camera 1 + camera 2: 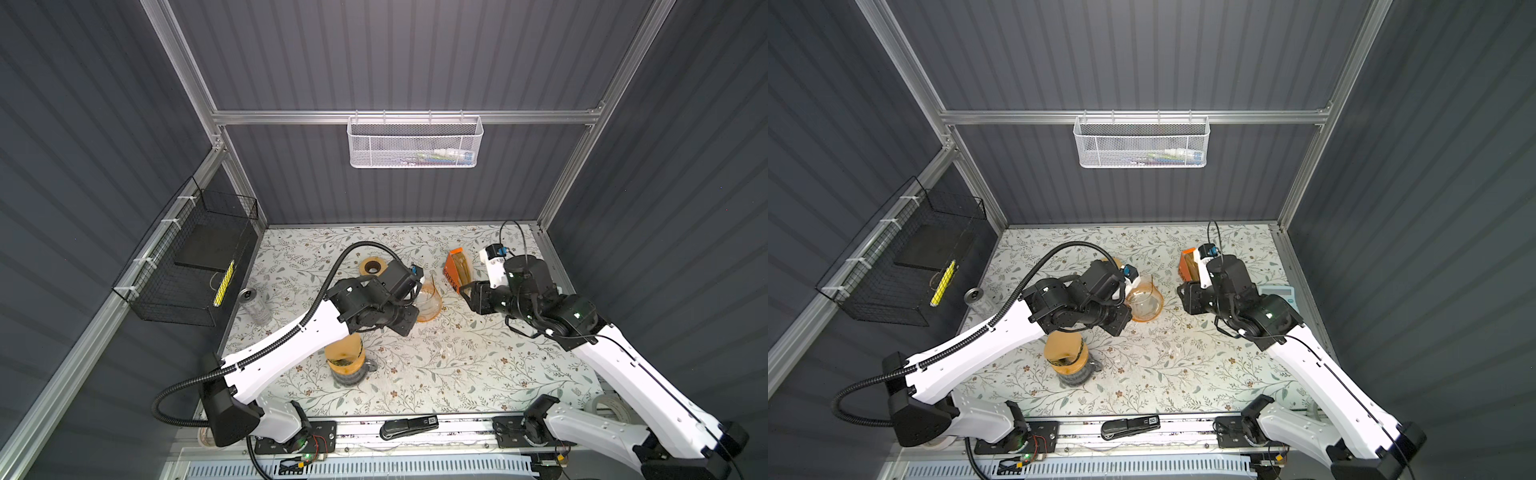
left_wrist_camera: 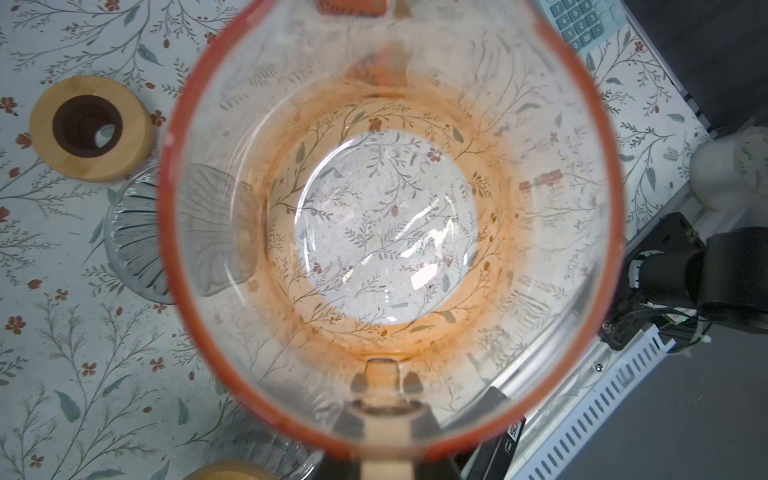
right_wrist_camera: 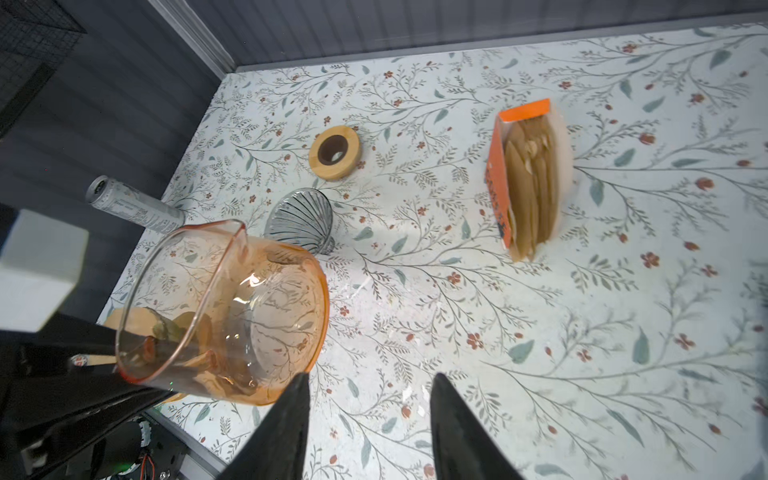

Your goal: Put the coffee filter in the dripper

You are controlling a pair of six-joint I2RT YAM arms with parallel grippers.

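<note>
right wrist view shows coffee filters [image 3: 530, 195] inside orange box [image 3: 496, 178]

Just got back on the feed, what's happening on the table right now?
The left end effector is shut on the handle of the orange-tinted glass carafe. The right end effector is open and empty, hanging near the open filter box. The filters sit in the box and the glass dripper sits on the table by the wooden ring, so no filter is placed yet.
</note>
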